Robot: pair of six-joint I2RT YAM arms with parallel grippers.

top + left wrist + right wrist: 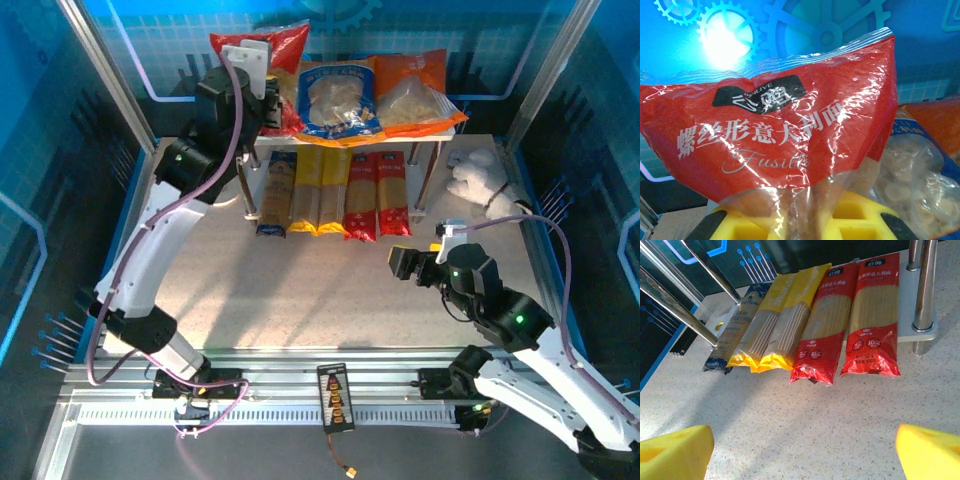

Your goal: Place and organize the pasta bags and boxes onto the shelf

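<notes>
The shelf (905,290) stands at the middle of the worktop's (300,290) far edge, and everything for it lies on its two boards. On the top board the red bag (780,130) is at the left end, the blue bag (340,95) in the middle and the orange bag (420,90) at the right end. The blue one touches or overlaps both neighbours. The left gripper (807,222) is at the top board's left end with its yellow fingers (740,225) drawn in close on either side of the red bag's lower, clear part, clenched on it. In the left wrist view the bag rises upright out of that grip with its printed face toward the camera. On the lower board the five long packs lie flat, side by side and touching. From the left end these are the dark blue pack (737,332), the first yellow pack (762,325), the second yellow pack (790,322), the first red pack (827,325) and the second red pack (872,315). Their near ends jut past the board's front edge. The right gripper (803,440) hangs over bare worktop in front of the shelf's right half, released, with its fingers spread wide and nothing between them. A white plush toy (478,172) lies near the worktop's far right corner, just beside the shelf's right end.
</notes>
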